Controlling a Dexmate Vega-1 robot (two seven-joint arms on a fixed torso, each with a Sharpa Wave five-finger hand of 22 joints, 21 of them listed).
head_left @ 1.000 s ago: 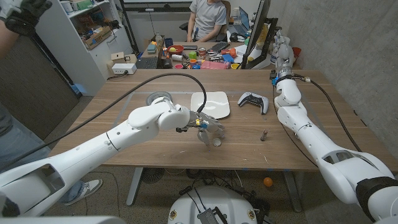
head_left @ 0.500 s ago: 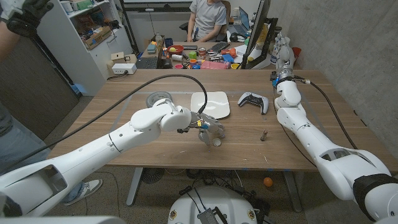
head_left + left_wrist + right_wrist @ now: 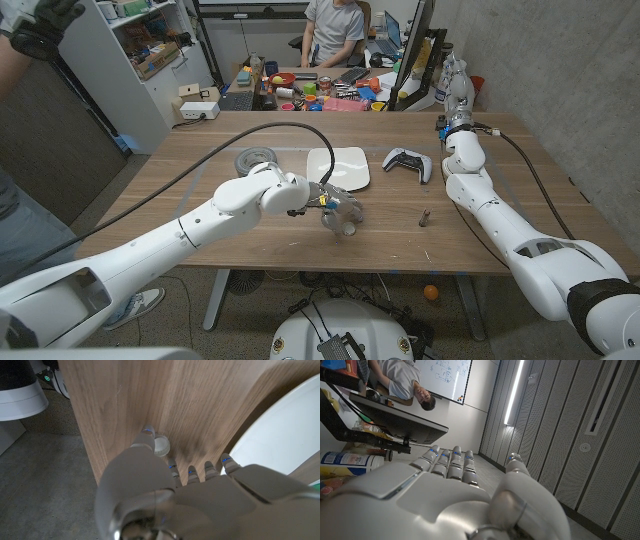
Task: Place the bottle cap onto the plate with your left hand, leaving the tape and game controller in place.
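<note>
Left hand (image 3: 340, 212) lowered just before plate (image 3: 337, 167), thumb touching bottle cap (image 3: 161, 445), cap not gripped. Right hand (image 3: 455, 85) raised beyond plate, fingers extended, nothing held.

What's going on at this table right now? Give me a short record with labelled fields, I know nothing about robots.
Left hand: left hand is low over the table in front of the plate, fingers open beside the bottle cap
Bottle cap: small white bottle cap lies on the wood beside a fingertip; not lifted
Plate: white plate, nothing on it
Tape: tape lies left of the plate
Game controller: game controller lies right of the plate
Right hand: right hand is raised at the table's far edge, holding nothing
Task state: cap not yet on plate
</note>
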